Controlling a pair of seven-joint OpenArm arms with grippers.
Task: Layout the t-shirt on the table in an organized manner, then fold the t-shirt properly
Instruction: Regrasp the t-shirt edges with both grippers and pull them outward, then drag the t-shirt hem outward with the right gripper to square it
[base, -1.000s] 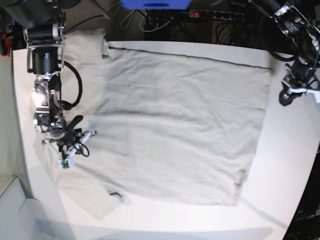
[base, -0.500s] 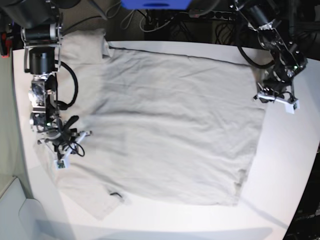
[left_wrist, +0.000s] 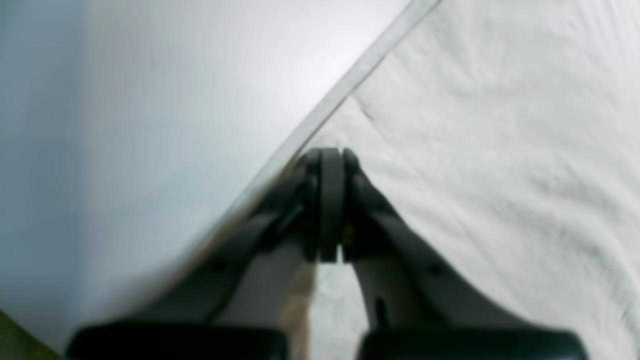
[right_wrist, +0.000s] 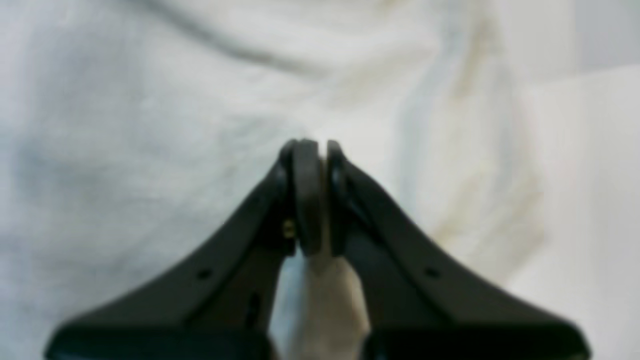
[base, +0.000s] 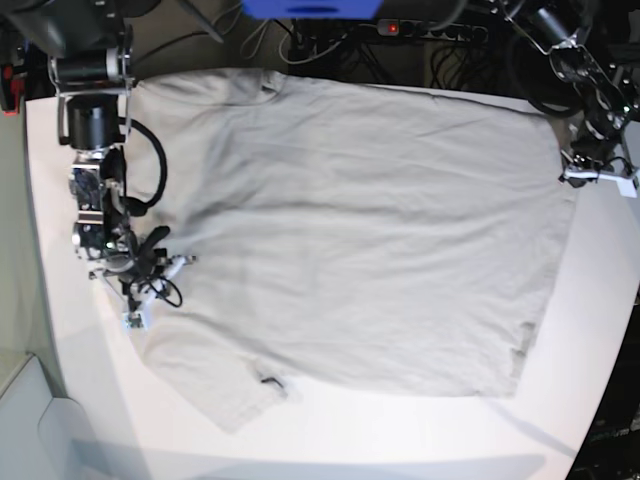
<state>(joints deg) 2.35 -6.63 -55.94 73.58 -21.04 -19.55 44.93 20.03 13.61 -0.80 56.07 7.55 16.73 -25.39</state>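
The t-shirt (base: 350, 240) lies spread flat over the white table (base: 60, 400), covering most of its middle, one short sleeve pointing toward the near left corner and the hem running down the right side. Light wrinkles cross the cloth; a small dark mark sits near the near-left sleeve seam.

On the scene's left, the right arm reaches down from the far left corner, its right gripper (base: 135, 272) low at the shirt's left edge. The right wrist view shows its jaws pressed nearly together with a fold of beige cloth pinched between the pads and bunched behind them, so the right gripper (right_wrist: 314, 150) has hold of the t-shirt (right_wrist: 125, 125).

On the scene's right, the left arm comes in from the far right corner, the left gripper (base: 585, 175) at the shirt's far right corner. In the left wrist view the left gripper (left_wrist: 331, 155) is fully closed right at the hem of the t-shirt (left_wrist: 500, 150), beside bare table (left_wrist: 150, 100); cloth is caught between the pads.
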